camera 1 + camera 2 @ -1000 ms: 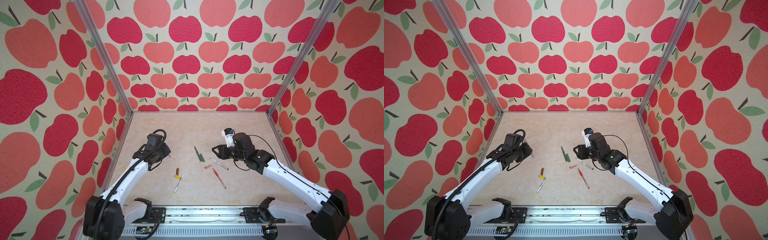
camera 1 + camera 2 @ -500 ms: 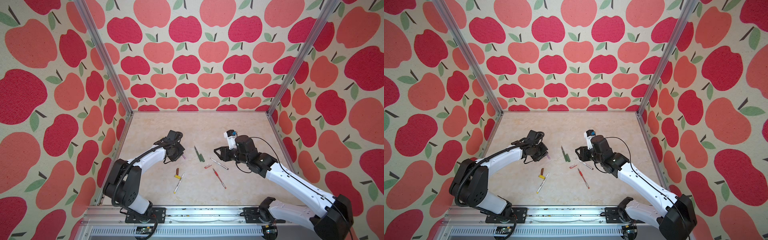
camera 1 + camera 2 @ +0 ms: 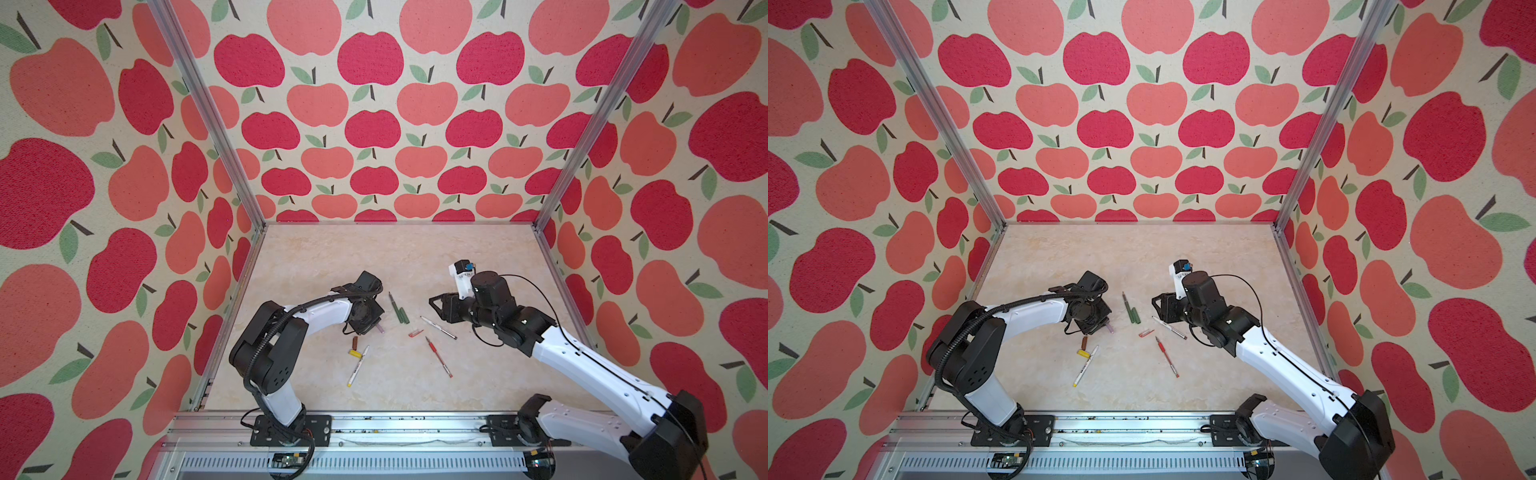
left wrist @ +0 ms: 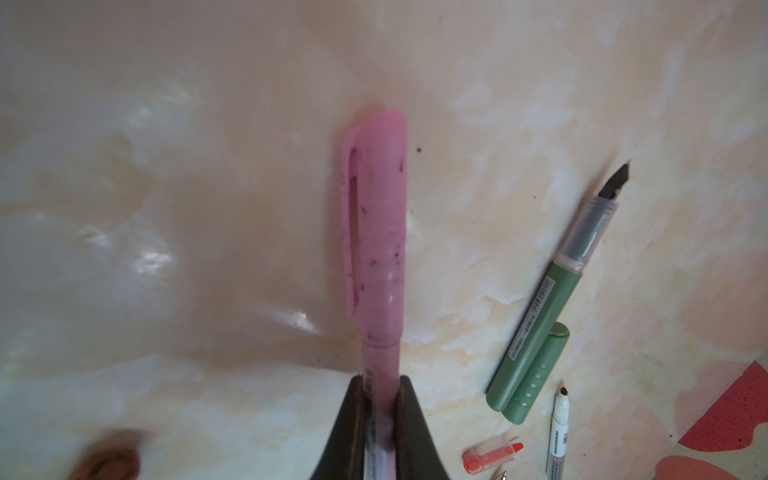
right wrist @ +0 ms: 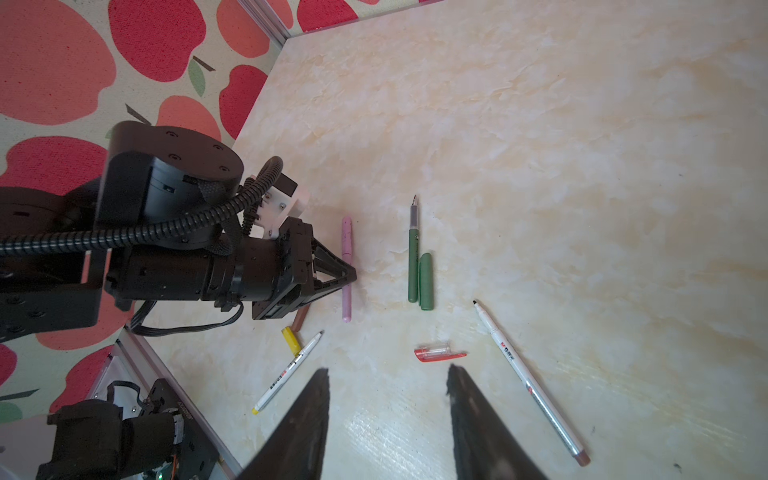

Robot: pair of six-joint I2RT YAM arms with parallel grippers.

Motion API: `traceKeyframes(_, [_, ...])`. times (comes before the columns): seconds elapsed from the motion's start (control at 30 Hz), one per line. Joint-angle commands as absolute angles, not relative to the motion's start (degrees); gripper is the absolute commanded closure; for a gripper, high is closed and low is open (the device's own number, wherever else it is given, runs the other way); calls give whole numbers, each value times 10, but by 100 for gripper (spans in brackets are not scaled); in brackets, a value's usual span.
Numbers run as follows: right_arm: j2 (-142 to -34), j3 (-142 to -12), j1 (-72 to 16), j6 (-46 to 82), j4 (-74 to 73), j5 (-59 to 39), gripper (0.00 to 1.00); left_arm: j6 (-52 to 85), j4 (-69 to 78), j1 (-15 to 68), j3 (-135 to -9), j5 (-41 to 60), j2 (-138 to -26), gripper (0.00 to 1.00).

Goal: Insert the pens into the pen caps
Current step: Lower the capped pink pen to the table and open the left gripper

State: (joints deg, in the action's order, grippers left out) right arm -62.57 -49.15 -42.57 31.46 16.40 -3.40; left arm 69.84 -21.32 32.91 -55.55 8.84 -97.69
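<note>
Left arm [image 3: 324, 316] swung in toward the middle, left jaws pinching the capped lilac pen [image 4: 380, 249], pen down by the table [image 3: 374, 257], near the green pen [image 5: 412, 266] and green cap [image 5: 426, 282], right jaws spread apart, holding nothing, close to the red cap [image 5: 436, 353].

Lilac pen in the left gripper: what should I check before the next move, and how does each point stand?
1. The lilac cap sits on the lilac pen: ok.
2. The left gripper is shut on it: ok.
3. It rests on the table: cannot tell.
4. The right gripper is open, empty: ok.
5. The red cap touches no pen: ok.
6. The dark green pen is capped: not ok; the dark green cap lies beside it.
</note>
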Motion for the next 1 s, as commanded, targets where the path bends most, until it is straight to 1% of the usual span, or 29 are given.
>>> traceKeyframes(0.0, [-611, -486, -421, 302, 165, -22, 51, 715, -217, 332, -567, 70, -990, 97])
traceKeyframes(0.13, [-606, -487, -421, 301, 169, -20, 51, 714, -215, 332, -567, 70, -997, 92])
traceKeyframes(0.3, [-603, -487, -421, 301, 173, -18, 51, 712, -212, 331, -565, 70, -998, 83])
traceKeyframes(0.4, [-601, -488, -421, 301, 176, -17, 51, 710, -213, 329, -567, 72, -996, 75])
traceKeyframes(0.5, [-601, -490, -421, 301, 180, -16, 51, 706, -211, 326, -568, 76, -991, 62])
traceKeyframes(0.7, [-600, -495, -421, 301, 202, -14, 51, 674, -206, 320, -570, 80, -959, 46])
traceKeyframes(0.8, [-596, -499, -421, 302, 225, -10, 50, 634, -203, 323, -569, 67, -923, 40])
traceKeyframes(0.97, [-575, -502, -421, 309, 271, 4, 49, 558, -199, 324, -547, 34, -829, 28])
